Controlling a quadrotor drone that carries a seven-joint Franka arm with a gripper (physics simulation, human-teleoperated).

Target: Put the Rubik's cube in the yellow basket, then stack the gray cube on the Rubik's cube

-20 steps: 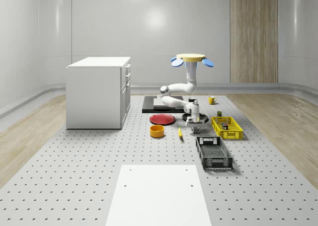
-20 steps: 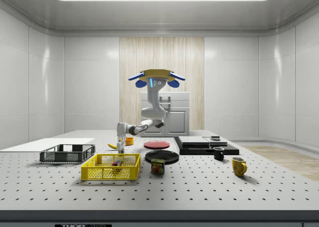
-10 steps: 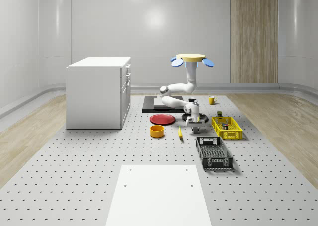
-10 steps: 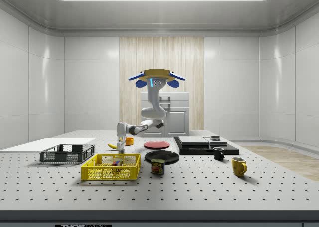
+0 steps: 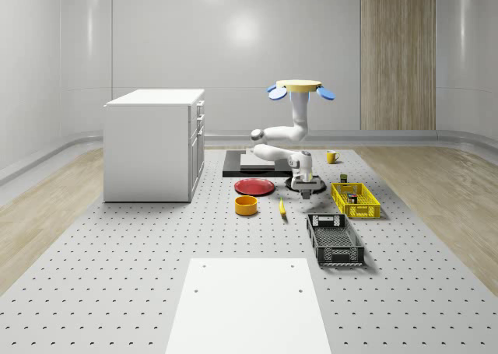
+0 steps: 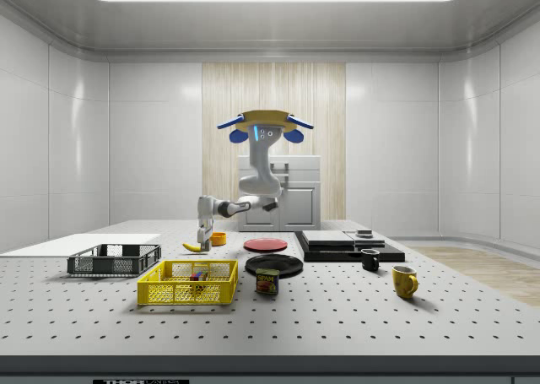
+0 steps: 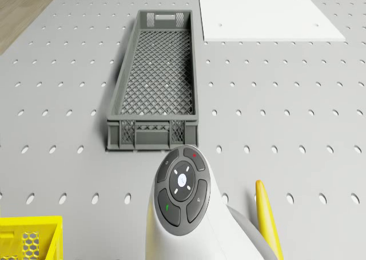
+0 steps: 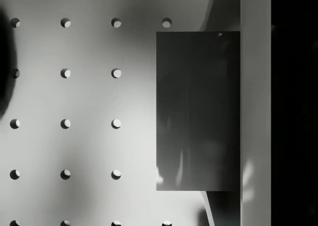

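Claw (image 5: 307,194) hangs at the end of the bent white arm, pointing down over the perforated table (image 5: 117,253), and we cannot tell whether it is open or closed. In the wrist view a smooth, dark gray, flat-faced block, which we take for the gray cube (image 8: 198,112), sits right at the claw with the table's rows of round holes behind it. We cannot tell whether it is gripped or merely close.

In the whole-scene view the yellow basket (image 5: 366,212) lies near the claw at its 3 o'clock. It is a long lattice-walled crate, and the Rubik's cube (image 6: 199,276) rests inside it, a small many-coloured block seen through the mesh in the side view. There the claw (image 6: 201,244) hangs at the basket's 12 o'clock, clear of its rim.

A curved yellow banana (image 5: 282,208) lies on the table at the claw's 8 o'clock in the whole-scene view. A dark gray mesh crate (image 7: 154,83), long and open-topped, sits at the claw's 5 o'clock.

Our drone (image 5: 299,89), a flat yellow disc with blue rotors, hovers high above the far half of the table, at the claw's 12 o'clock.
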